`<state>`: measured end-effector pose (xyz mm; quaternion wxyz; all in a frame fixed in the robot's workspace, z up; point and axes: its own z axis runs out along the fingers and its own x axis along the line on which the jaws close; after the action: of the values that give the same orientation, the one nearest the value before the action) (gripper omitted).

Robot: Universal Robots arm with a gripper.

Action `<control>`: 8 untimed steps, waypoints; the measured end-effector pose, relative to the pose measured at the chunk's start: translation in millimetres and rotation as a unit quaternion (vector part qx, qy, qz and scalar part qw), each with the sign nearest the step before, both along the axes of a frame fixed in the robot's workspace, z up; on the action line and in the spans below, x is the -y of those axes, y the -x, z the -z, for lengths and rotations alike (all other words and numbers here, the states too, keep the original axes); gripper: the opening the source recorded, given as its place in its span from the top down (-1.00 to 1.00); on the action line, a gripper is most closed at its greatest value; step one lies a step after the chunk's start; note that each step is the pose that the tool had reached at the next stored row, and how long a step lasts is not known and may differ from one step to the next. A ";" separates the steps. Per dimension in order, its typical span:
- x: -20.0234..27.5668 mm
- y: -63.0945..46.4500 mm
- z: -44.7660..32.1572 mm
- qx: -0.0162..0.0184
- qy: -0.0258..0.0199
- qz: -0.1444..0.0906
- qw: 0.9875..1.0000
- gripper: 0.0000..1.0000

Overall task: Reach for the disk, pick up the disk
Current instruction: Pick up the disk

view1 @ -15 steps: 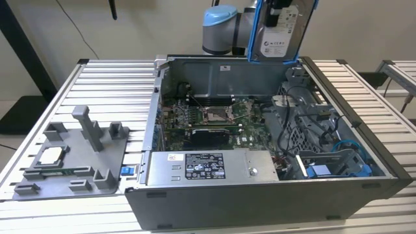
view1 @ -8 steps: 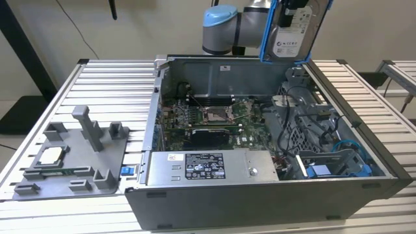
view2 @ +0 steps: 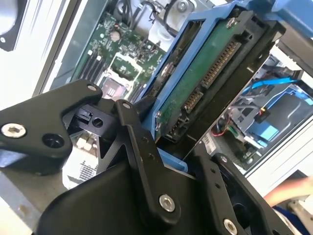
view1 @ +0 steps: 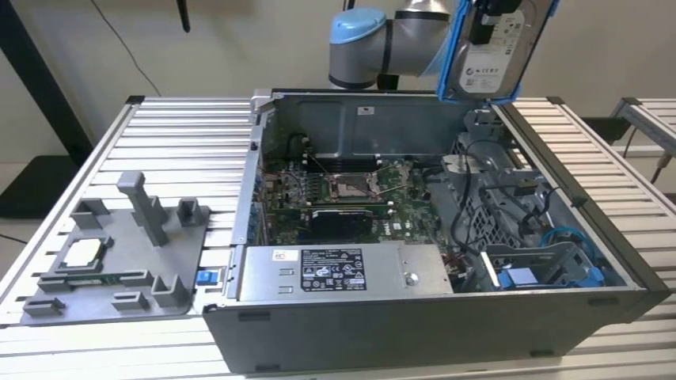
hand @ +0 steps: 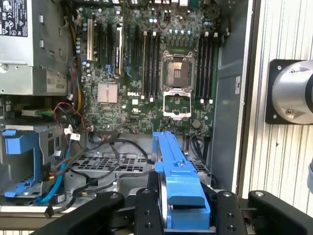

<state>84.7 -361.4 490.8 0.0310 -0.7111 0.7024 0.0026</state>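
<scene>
The disk (view1: 492, 66) is a silver-grey hard drive with a white label in a bright blue bracket. It hangs upright above the back right corner of the open computer case (view1: 423, 332), its lower end about level with the case rim. My gripper (view1: 495, 17) is shut on its upper end. In the second wrist view my black fingers (view2: 139, 142) clamp the blue frame, with the disk's (view2: 195, 88) green circuit board and connectors facing the camera. In the first wrist view the disk's blue bracket edge (hand: 177, 176) runs out from between the fingers of my gripper (hand: 182, 208).
Below lie the motherboard with its CPU socket (view1: 349, 187), the power supply (view1: 343, 271) at the front, and a blue bay (view1: 539, 273) with cables at the exterior view's right. A grey fixture (view1: 116, 253) holding a small square chip (view1: 85, 252) sits on the slatted table (view1: 190, 134).
</scene>
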 end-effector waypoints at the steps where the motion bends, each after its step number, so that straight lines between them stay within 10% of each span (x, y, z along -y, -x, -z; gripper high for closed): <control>1: 0.0 -0.9 0.0 0.000 0.000 0.000 1.000 1.00; 8: 0.0 -2.9 -0.1 0.000 0.000 0.000 1.000 1.00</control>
<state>87.7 -361.4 490.8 0.0310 -0.7110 0.7025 0.0025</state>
